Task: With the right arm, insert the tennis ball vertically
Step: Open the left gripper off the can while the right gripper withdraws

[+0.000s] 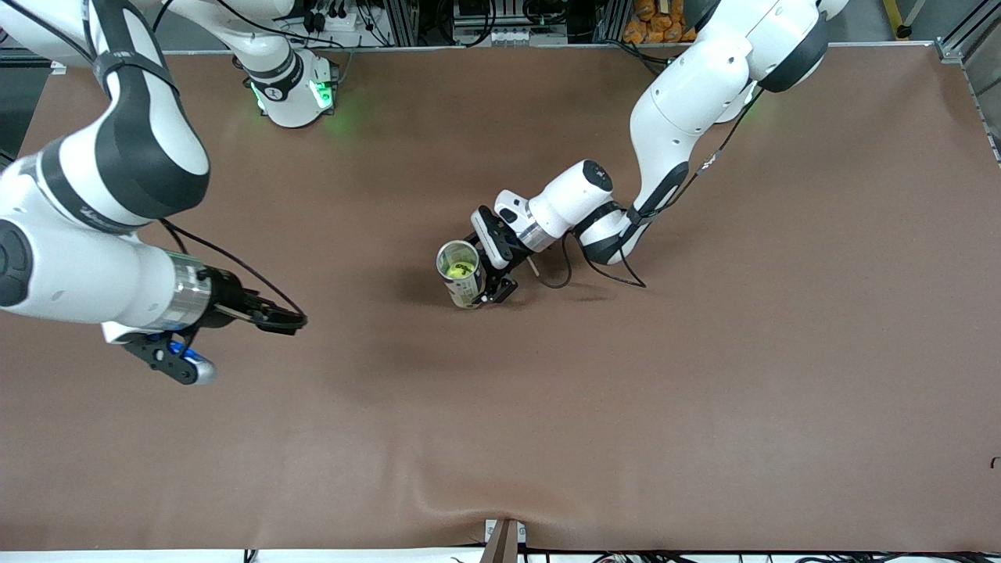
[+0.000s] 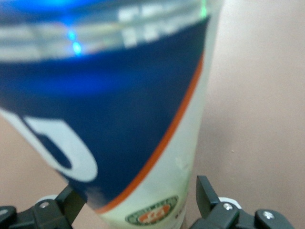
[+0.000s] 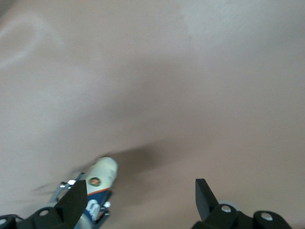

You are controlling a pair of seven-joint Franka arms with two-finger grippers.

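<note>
The tennis ball (image 1: 457, 270) already sits inside the can (image 1: 461, 275), so the main job looks done. The can stands near the middle of the brown counter (image 1: 704, 391). Its long side runs up and down, and its open mouth points up, so you can see the yellow-green ball down inside it. The left end effector (image 1: 491, 270) is at the can, at about 3 o'clock from it. Its fingers (image 2: 206, 193) are spread wide on both sides of the can and do not seem to squeeze it. The right end effector (image 1: 270, 317) hangs over bare counter toward the right arm's end, at about 9 o'clock from the can, well apart from it. It is open and holds nothing. What seems left is for the left arm to pull away from the can.
</note>
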